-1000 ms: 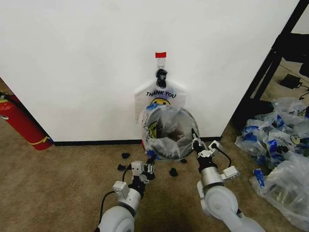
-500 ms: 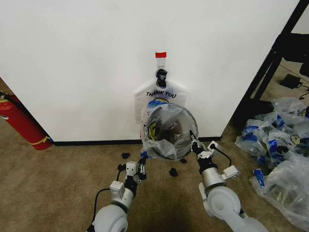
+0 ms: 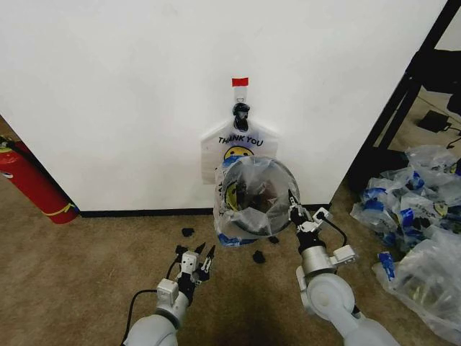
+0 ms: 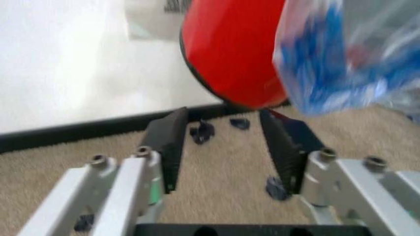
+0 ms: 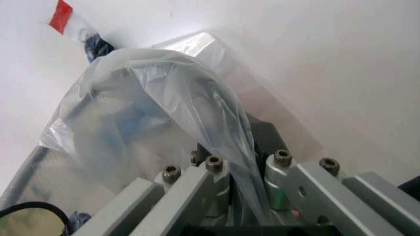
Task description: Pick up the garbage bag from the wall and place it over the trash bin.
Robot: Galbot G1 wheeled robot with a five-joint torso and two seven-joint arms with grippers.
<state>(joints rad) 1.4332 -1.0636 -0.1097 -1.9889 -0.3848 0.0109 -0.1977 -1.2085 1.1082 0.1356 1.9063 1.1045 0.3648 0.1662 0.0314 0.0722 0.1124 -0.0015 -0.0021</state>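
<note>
A: L side? Left gripper low over carpet, jaws apart, empty, off the bag.
B: Garbage bag draped over trash bin by wall; right gripper pinched on its edge.

"THANK YOU" on flat white bag

Head view: looks from above, forward and down at the wall and the carpet floor, from some way off.
Left wrist view: sits low near the floor, faces past the left claw toward the trash bin and baseboard, close up.
Right wrist view: looks up along the right claw at the garbage bag and wall, very close.
Shared: all three see the wall; head and right wrist views share the red tape mark.
</note>
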